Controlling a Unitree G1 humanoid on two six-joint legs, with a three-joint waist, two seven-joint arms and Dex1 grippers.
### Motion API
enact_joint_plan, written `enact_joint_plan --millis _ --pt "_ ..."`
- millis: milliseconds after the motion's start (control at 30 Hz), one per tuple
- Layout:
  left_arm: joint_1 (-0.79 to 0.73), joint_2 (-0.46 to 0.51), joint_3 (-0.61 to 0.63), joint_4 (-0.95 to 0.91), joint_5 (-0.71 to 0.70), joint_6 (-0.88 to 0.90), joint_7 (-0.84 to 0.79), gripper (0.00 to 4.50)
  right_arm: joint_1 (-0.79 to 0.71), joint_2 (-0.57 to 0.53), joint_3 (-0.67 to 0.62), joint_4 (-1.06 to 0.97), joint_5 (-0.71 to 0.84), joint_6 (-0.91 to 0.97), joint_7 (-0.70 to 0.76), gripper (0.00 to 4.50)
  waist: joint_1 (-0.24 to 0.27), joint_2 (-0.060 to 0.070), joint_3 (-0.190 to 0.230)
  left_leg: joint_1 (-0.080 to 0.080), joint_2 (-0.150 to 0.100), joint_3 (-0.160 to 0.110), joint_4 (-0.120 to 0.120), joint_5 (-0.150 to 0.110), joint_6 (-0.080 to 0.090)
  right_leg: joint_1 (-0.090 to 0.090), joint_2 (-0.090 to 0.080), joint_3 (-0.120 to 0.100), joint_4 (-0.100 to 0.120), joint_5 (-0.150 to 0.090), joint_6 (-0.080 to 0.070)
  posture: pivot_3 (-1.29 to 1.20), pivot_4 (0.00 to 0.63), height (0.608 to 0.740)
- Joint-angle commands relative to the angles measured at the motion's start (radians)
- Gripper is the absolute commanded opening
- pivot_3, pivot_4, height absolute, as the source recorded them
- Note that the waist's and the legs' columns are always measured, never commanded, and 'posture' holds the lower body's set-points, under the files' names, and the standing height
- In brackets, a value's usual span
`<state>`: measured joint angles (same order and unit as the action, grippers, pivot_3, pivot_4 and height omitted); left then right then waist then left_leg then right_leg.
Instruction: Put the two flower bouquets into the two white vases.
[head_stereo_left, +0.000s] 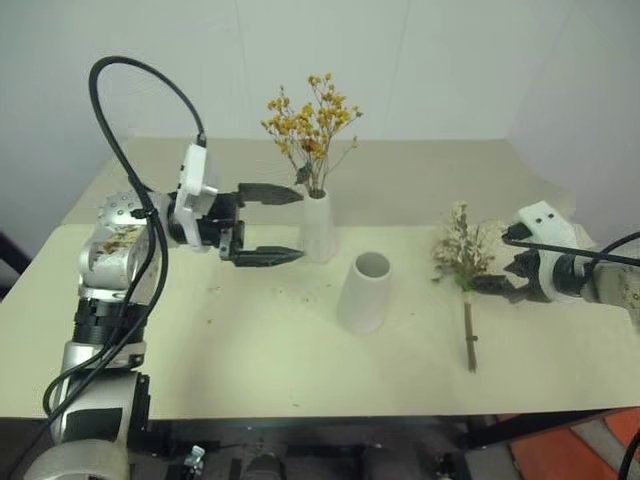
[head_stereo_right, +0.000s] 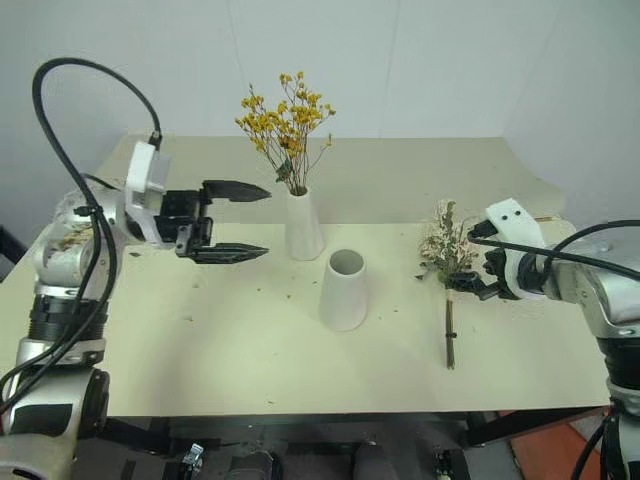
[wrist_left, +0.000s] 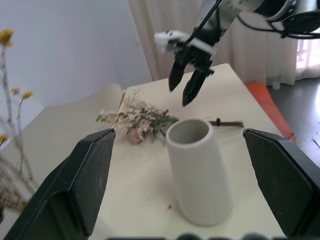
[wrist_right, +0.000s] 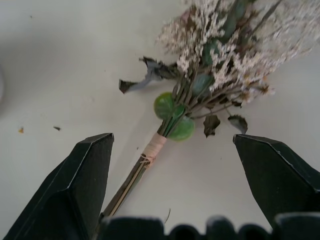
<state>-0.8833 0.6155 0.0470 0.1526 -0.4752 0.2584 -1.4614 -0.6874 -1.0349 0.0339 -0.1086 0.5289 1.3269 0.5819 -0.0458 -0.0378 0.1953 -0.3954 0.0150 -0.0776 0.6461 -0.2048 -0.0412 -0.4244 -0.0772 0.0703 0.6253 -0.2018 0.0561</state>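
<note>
The right gripper (head_stereo_right: 478, 276) hangs just above the table with its 2 black fingers spread wide and nothing between them. Directly under it, in line with the gap between the fingers, lies the fuller bunch of cream sprigs, green leaves and a pale pink bloom (wrist_right: 220, 65), flat on the cream matte tabletop (head_stereo_left: 250, 360). Its bound brown stems (wrist_right: 135, 172) run back toward the gripper's base, while the flower heads point away from the fingertips. Neither finger touches it.

The left gripper (head_stereo_left: 285, 225) is held level above the table, its 2 black fingers likewise wide apart and empty. Just beyond its fingertips stands the slim, narrow-mouthed white matte cone vase (head_stereo_left: 318, 228), upright, with the thin spray of tiny yellow-orange dried flowers (head_stereo_left: 312, 120) already rising from its mouth. The fingertips are near this vase but apart from it.

Further out from the left gripper, between the 2 grippers, stands the stouter, wide-mouthed white matte cone vase (head_stereo_left: 366, 292), upright and empty. It sits just beside the slim vase and nearer the table's front edge. The fuller bunch lies well apart from it, on the right gripper's side.
</note>
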Motion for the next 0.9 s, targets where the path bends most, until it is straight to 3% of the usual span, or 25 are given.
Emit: enact_joint_plan --millis 33,700,800,900 --pt "-0.071 -0.014 -0.032 0.008 0.02 -0.056 -0.007 4.48 -0.059 0.014 0.028 0.055 -0.027 0.035 0.013 4.5 -0.001 0.0 0.0 0.0 0.0 0.0 0.0 0.0 0.0 0.0 0.0 0.0 0.0 0.0 0.0 0.0 0.15 0.74" --pt "-0.063 -0.022 -0.077 0.054 0.049 -0.077 -0.007 4.48 -0.172 0.161 0.116 0.36 -0.139 -0.009 0.061 4.5 -0.004 0.0 0.0 0.0 0.0 0.0 0.0 0.0 0.0 -0.001 0.0 0.0 0.0 0.0 0.0 0.0 0.15 0.74" --pt "-0.051 -0.018 -0.075 0.052 0.056 -0.067 0.005 4.5 -0.19 0.185 0.101 0.398 -0.155 -0.032 0.06 3.94 -0.003 0.0 0.0 -0.001 0.0 0.0 0.0 0.0 0.0 -0.001 0.0 0.0 0.0 0.0 0.0 0.0 0.15 0.74" --pt "-0.039 -0.002 -0.082 0.051 0.077 -0.069 0.011 4.5 -0.198 0.186 0.129 0.42 -0.174 -0.035 0.079 2.89 -0.002 0.001 0.0 -0.001 0.0 0.0 0.0 0.0 0.0 -0.001 0.0 0.0 0.0 0.001 -0.001 0.0 0.15 0.74"
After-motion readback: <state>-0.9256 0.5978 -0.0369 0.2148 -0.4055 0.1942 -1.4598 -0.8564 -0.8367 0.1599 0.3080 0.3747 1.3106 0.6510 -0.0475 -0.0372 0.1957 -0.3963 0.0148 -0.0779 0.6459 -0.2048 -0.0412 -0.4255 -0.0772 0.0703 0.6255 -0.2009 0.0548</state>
